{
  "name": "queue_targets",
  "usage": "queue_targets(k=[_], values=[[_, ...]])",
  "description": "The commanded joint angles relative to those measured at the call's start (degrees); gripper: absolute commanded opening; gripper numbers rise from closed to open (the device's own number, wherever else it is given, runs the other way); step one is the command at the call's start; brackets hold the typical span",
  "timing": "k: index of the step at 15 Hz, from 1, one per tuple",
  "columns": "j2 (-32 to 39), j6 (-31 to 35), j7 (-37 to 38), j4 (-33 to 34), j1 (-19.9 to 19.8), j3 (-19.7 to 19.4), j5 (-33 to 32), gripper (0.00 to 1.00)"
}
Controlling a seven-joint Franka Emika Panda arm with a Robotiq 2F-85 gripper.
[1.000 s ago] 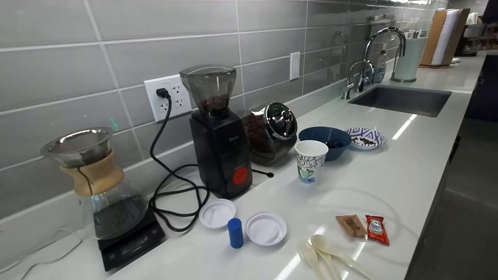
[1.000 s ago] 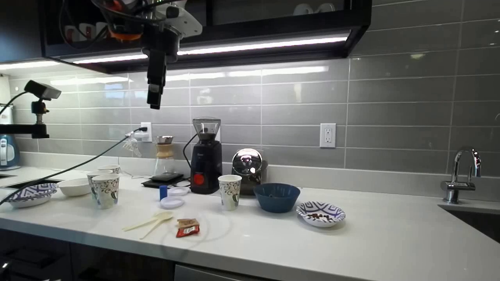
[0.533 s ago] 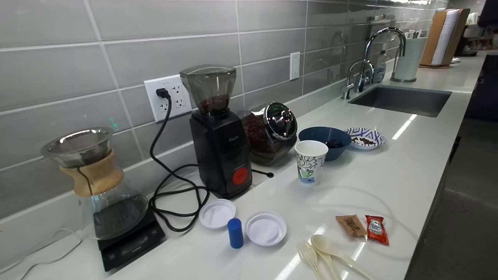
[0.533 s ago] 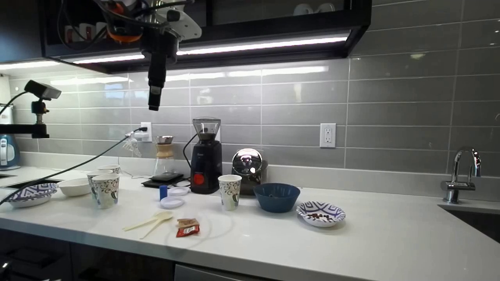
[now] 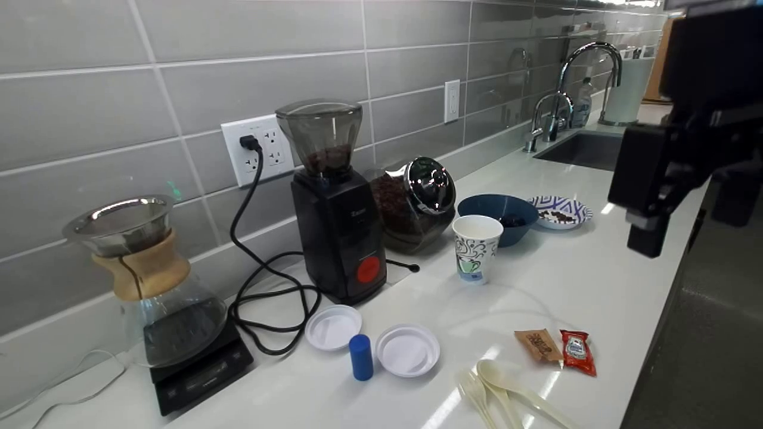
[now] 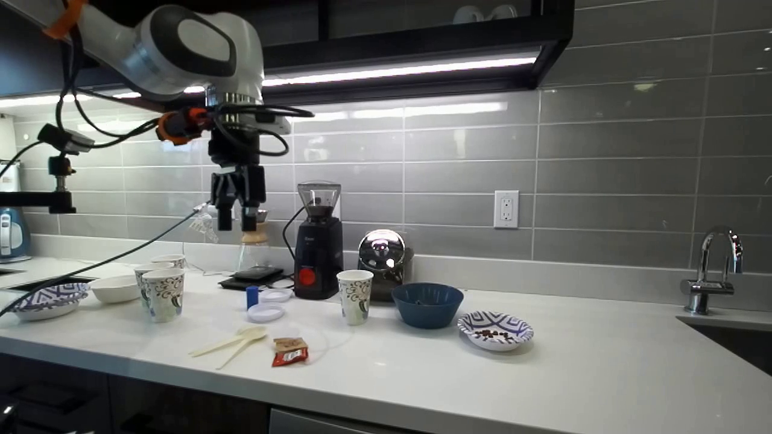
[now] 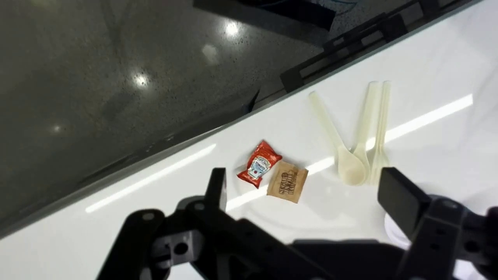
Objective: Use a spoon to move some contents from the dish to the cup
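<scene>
The cup (image 5: 477,253), white with a printed pattern, stands upright on the counter, also in an exterior view (image 6: 354,300). The dish, a shallow bowl with a purple pattern (image 6: 520,328), holds small brown pieces and shows in an exterior view (image 5: 575,207). A cream spoon (image 7: 352,169) lies partly over a second spoon (image 7: 365,128), beside a fork (image 7: 380,155). The spoon also shows in both exterior views (image 5: 490,370) (image 6: 256,332). My gripper (image 7: 305,182) is open and empty, pointing down well above the counter; it shows in an exterior view (image 6: 237,223).
A blue bowl (image 6: 427,310) stands between cup and dish. A black grinder (image 6: 318,259) and a glass carafe (image 5: 173,328) stand near the wall. A ketchup packet (image 7: 260,165) and a brown packet (image 7: 288,182) lie near the spoons. More cups (image 6: 164,295) stand at the left.
The arm has come down from beside the upper cabinet. The gripper has turned, so both fingers now show apart, and it has entered an exterior view. The objects on the counter have not moved.
</scene>
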Motion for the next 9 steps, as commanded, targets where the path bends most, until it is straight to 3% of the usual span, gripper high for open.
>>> queue_targets(k=[1,5,6,7,9], values=[[-0.4,13.1,-6.8,-8.2,3.7,-0.7,-1.2,1.00],[0.7,28.7,-11.9,-15.3,5.4,-0.3,-4.8,1.00],[1.3,30.6,-15.1,-16.4,6.8,-1.8,-4.3,1.00],[1.1,26.2,-10.8,-13.9,6.0,-1.2,-3.6,1.00],[1.3,27.0,-11.2,-14.8,6.2,-1.4,-3.6,1.00]])
